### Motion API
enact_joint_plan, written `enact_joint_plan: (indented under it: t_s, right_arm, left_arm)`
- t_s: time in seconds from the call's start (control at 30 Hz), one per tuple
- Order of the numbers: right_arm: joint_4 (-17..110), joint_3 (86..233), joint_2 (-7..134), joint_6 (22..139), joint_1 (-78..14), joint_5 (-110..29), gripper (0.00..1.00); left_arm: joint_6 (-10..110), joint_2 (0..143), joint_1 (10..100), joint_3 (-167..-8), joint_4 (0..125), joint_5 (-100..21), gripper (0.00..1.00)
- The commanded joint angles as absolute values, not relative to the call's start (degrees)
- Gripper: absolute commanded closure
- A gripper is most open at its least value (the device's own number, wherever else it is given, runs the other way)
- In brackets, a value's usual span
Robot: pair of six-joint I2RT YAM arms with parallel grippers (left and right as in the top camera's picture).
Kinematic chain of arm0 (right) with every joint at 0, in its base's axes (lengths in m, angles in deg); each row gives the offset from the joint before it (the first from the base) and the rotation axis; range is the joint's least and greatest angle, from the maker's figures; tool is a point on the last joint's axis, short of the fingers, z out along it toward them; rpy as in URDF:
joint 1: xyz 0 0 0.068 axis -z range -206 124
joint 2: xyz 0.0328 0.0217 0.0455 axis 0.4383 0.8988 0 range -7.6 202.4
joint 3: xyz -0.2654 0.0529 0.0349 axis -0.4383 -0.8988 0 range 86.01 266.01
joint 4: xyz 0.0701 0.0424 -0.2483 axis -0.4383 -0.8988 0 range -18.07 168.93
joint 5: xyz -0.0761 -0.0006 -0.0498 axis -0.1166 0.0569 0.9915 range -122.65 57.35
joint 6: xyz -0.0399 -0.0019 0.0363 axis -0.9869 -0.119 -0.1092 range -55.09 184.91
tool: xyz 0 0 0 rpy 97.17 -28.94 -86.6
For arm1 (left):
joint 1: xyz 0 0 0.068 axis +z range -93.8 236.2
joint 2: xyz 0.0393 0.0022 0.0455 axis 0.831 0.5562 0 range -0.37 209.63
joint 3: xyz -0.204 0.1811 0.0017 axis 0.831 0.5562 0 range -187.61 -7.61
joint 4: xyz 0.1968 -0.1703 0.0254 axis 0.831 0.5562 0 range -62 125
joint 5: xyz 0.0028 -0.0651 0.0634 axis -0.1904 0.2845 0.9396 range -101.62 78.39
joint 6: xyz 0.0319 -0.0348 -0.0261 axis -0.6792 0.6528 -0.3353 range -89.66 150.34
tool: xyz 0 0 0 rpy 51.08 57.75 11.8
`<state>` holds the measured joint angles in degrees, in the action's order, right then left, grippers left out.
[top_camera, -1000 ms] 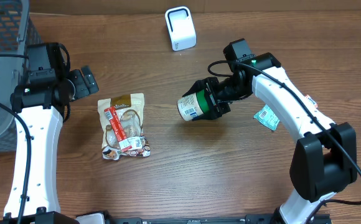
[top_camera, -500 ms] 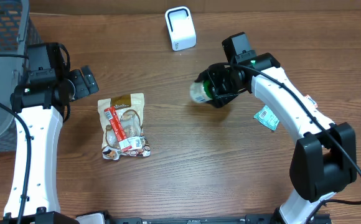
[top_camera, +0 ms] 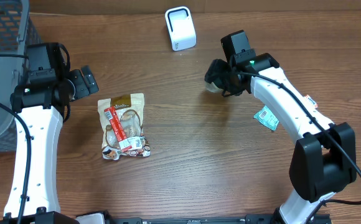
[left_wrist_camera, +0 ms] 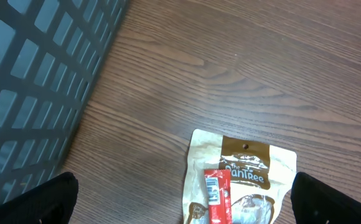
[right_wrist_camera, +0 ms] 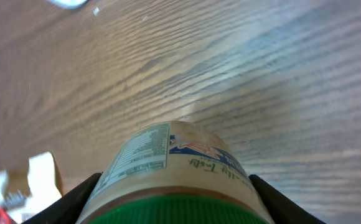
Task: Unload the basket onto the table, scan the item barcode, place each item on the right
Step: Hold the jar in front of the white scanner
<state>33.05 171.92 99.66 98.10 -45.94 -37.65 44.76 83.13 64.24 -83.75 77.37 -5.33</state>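
R gripper [top_camera: 223, 78], upper centre-right of the overhead view, has its jaws abt halfway apart & clamped on the green-lidded jar [right_wrist_camera: 168, 163]. The jar sits near the white scanner [top_camera: 180, 28], just below & right of it in frame. L gripper [top_camera: 84, 82], at frame left, is spread fully wide w/ nothing in it, over the wood table [top_camera: 187, 162] just up-left of the snack pouch [top_camera: 124, 126].
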Motion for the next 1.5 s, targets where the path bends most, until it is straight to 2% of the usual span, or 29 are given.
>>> enact_joint_plan:
  t_s: [0.0, 0.17, 0.3, 0.63, 1.1, 1.33, 1.47]
  right_arm:
    - [32.0, 178.1, 98.2, 84.7, -46.6, -39.4, 0.96]
    - [20.2, 195.3, 98.2, 81.1, -46.7, -40.5, 0.97]
    - [16.0, 204.9, 98.2, 79.3, -46.7, -40.9, 0.97]
    - [23.4, 206.0, 102.6, 79.4, -47.9, -41.6, 0.96]
    - [59.2, 206.0, 122.7, 79.4, -48.5, -39.4, 0.96]
    - [83.7, 206.0, 134.7, 79.7, -48.4, -33.6, 0.96]
    - [90.7, 206.0, 137.6, 79.7, -48.4, -33.6, 0.96]
  left_arm:
    - [43.8, 82.9, 64.4, -84.7, 77.3, -5.1, 0.00]
    - [43.8, 82.9, 64.4, -84.7, 77.3, -5.1, 0.00]
    - [43.8, 82.9, 64.4, -84.7, 77.3, -5.1, 0.00]
    - [43.8, 82.9, 64.4, -84.7, 77.3, -5.1, 0.00]
    - [43.8, 82.9, 64.4, -84.7, 77.3, -5.1, 0.00]
    - [43.8, 82.9, 64.4, -84.7, 77.3, -5.1, 0.00]
    - [43.8, 82.9, 64.4, -84.7, 77.3, -5.1, 0.00]
